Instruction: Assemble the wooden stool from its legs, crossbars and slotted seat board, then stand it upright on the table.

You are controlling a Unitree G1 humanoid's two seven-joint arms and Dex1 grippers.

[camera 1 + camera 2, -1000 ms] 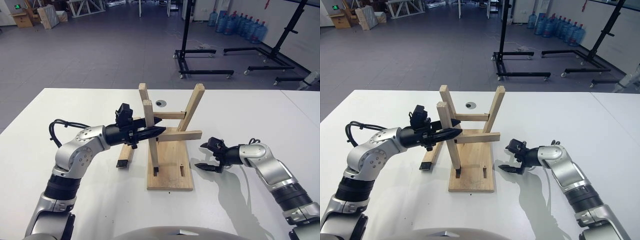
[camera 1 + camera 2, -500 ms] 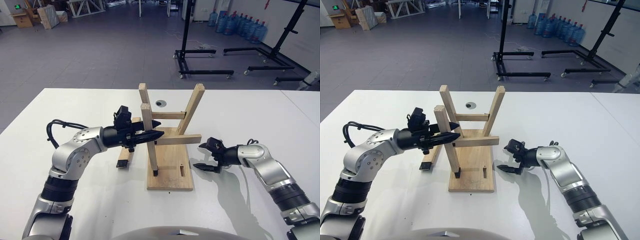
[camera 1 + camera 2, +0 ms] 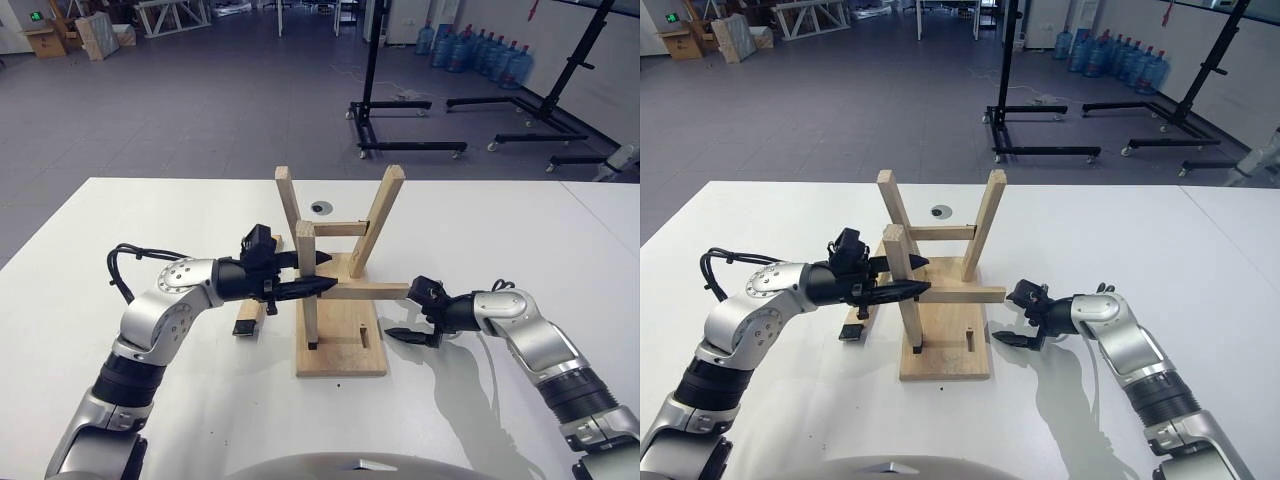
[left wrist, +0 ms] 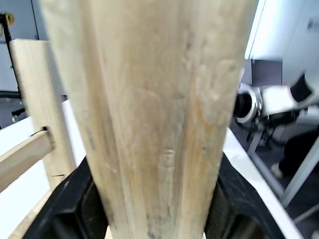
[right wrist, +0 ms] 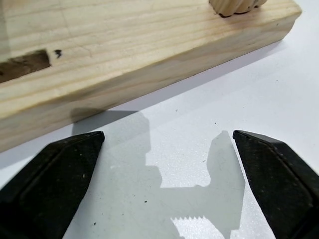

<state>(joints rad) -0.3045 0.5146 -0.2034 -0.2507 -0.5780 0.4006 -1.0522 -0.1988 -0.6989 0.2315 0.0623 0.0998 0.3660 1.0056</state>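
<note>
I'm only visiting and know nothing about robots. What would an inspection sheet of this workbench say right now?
Surface: white table, with a small round fitting near its far edge.
Job's things: seat board lies flat; two legs joined by a crossbar stand at its far end, leaning apart; a third leg carrying a second crossbar stands with its lower end at a slot; a loose wooden piece lies left of the board.
Clutter: nothing seen.
Grippers: left gripper shut on the third leg; right gripper open, low over the table beside the board's right edge.
Cables: black cable loops out at the left arm.
Surroundings: grey floor, black wheeled stands, water bottles, crates.
</note>
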